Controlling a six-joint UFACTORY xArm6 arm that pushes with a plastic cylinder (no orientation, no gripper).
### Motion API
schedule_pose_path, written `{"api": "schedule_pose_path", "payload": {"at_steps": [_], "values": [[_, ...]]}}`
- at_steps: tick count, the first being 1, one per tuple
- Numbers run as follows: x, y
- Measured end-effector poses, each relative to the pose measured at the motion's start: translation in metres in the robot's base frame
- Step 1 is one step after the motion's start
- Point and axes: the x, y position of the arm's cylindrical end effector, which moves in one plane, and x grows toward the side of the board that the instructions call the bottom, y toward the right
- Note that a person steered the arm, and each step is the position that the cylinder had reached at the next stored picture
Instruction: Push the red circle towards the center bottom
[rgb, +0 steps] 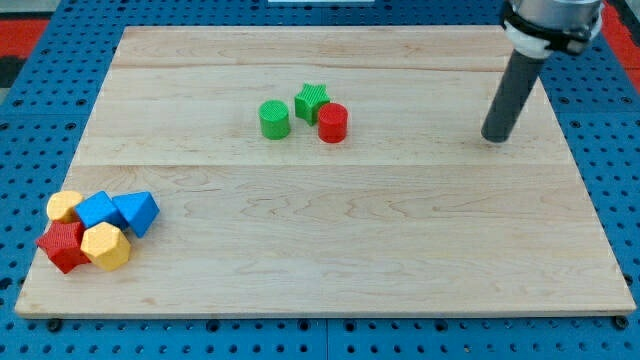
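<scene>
The red circle (333, 123) is a short red cylinder standing a little above the board's middle. It touches a green star (311, 100) at its upper left, and a green circle (274, 119) stands just left of them. My tip (493, 139) rests on the board far to the view's right of the red circle, at about the same height in the view. The dark rod rises from it to the view's top right.
A cluster at the view's bottom left holds a red star (62, 246), a yellow hexagon (106, 246), a yellow block (64, 207), a blue block (97, 210) and a blue triangle (137, 212). The wooden board (320, 270) lies on a blue pegboard.
</scene>
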Motion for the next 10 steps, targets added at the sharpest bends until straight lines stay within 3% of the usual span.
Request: {"api": "schedule_pose_path", "payload": {"at_steps": [1,3,4,5,6,7,8,10], "values": [[-0.02,-0.038],[0.003,-0.181],[0.002,-0.201],[-0.006,-0.168],[-0.014,-0.191],[-0.009,-0.261],[0.017,-0.306],[0.021,-0.314]]}}
